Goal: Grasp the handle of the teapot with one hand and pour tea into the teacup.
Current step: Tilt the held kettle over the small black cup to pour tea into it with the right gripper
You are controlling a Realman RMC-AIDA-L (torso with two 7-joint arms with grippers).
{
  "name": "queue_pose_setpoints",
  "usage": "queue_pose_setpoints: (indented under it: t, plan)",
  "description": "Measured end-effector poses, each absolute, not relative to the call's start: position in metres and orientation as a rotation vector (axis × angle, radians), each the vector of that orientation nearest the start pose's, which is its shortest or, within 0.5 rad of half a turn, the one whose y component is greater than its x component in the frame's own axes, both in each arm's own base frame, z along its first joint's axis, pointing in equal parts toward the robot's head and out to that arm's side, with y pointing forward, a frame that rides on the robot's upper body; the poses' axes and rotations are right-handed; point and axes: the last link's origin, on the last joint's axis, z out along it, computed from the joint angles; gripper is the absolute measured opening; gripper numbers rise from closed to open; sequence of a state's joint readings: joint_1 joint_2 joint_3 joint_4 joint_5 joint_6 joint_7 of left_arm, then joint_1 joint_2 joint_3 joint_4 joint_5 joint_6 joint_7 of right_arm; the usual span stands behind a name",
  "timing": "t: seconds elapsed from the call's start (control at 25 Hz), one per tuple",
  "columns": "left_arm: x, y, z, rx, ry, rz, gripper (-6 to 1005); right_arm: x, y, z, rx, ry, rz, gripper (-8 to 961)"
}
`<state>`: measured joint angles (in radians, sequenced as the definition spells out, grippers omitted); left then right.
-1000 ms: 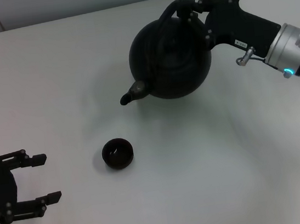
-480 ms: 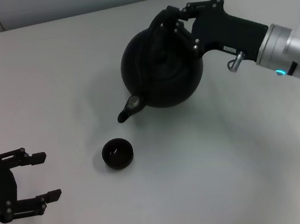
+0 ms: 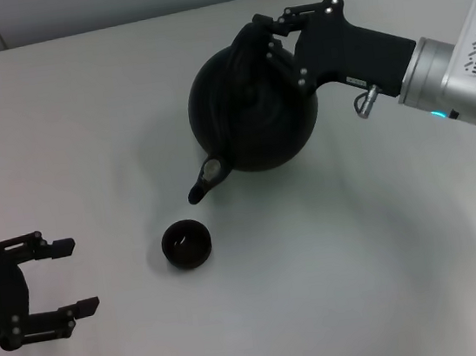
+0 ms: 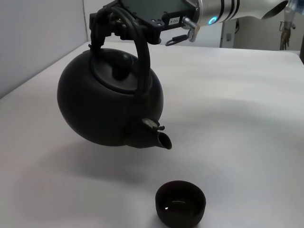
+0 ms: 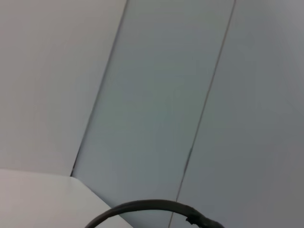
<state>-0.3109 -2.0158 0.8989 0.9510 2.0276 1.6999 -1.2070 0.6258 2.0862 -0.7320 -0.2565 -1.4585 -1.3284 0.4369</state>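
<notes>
The large round black teapot point(image 3: 251, 110) hangs in the air, tilted with its spout point(image 3: 205, 180) pointing down toward the small black teacup point(image 3: 185, 244). My right gripper point(image 3: 276, 31) is shut on the arched black handle point(image 3: 256, 48) at the pot's top. In the left wrist view the teapot point(image 4: 107, 107) is lifted off the table, its spout point(image 4: 159, 138) above and just behind the teacup point(image 4: 181, 203), and the handle point(image 4: 137, 52) is clamped. The right wrist view shows only a piece of the handle point(image 5: 152, 206). My left gripper point(image 3: 58, 279) is open and empty at the near left.
The white table point(image 3: 366, 284) carries only the teacup. A grey panelled wall point(image 3: 109, 2) runs along the table's far edge. The right arm's silver forearm point(image 3: 461, 70) reaches in from the right.
The right gripper has carried the teapot left and nearer, and tipped it so the spout drops toward the teacup. The left gripper and the cup have not moved.
</notes>
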Motion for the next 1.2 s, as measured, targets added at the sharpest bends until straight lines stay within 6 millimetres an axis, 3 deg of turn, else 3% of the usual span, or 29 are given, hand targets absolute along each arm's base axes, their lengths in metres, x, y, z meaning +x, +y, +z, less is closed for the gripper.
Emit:
queue_pose_setpoints:
  t: [1.2]
  plan:
    - [-0.295, 0.286, 0.038, -2.882, -0.182, -0.323, 785, 0.219, 0.370, -0.041, -2.299, -0.312, 0.721, 100]
